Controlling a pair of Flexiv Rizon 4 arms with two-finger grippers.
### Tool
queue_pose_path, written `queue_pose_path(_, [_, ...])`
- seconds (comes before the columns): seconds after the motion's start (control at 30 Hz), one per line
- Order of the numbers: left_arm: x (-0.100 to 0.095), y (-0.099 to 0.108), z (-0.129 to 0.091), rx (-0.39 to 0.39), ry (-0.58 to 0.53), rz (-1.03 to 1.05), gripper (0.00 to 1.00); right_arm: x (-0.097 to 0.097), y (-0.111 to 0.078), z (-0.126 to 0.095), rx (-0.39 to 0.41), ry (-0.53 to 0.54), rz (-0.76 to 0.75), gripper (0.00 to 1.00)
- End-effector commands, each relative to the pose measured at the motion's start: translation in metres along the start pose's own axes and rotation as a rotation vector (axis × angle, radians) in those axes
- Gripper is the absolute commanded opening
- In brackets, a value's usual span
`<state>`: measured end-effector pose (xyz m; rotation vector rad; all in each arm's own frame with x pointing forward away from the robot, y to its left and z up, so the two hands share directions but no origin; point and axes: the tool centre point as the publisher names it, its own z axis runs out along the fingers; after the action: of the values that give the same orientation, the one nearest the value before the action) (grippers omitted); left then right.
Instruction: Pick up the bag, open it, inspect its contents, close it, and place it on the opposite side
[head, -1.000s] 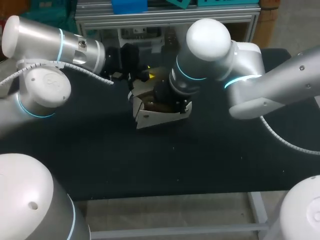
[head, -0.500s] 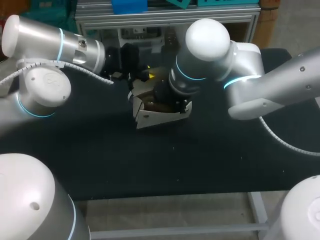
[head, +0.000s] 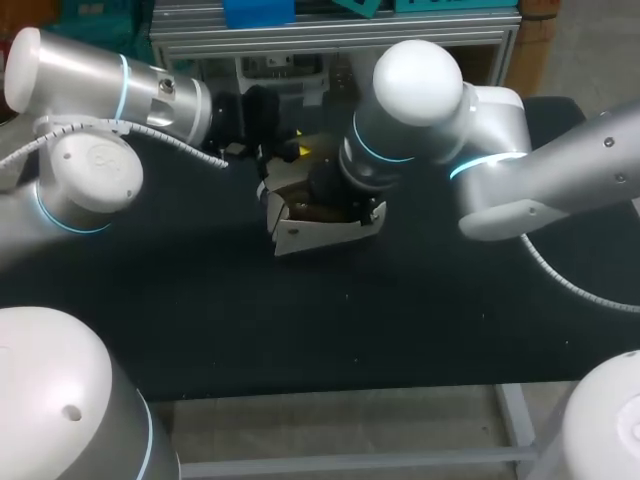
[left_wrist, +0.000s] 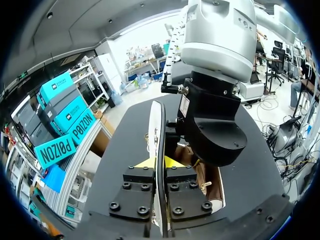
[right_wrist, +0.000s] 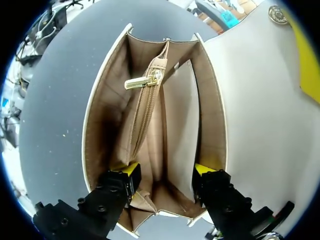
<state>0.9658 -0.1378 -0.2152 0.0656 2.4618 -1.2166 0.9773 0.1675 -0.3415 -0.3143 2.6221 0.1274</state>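
Left claw (left_wrist: 160, 167) pinches the flap (left_wrist: 157, 125) upright so the bag (right_wrist: 107, 125) gapes. Right claw (right_wrist: 167, 172), spread wide and gripping nothing, reaches down inside it for a look, zip pocket (right_wrist: 147, 117) ahead.

Non-task stuff is just the counter (head: 300, 330): matte black top, running wide to both sides and out to the near edge. A few tiny pale specks (head: 347, 294) sit on it, scattered around the middle and toward the near side. A pale metal frame rail (head: 350, 463) runs below the near edge, with a leg (head: 512, 412) joining it toward the right.
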Motion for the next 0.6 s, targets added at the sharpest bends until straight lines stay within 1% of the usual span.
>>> queue_pose_path(0.03, [0.003, -0.003, -0.003, 0.002, 0.001, 0.002, 0.0, 0.001, -0.002, 0.001, 0.001, -0.027, 0.002, 0.0])
queue_pose_path(0.6, [0.005, -0.004, -0.002, -0.027, -0.004, 0.007, 0.0, -0.012, -0.001, -0.042, -0.01, -0.193, 0.012, 0.0])
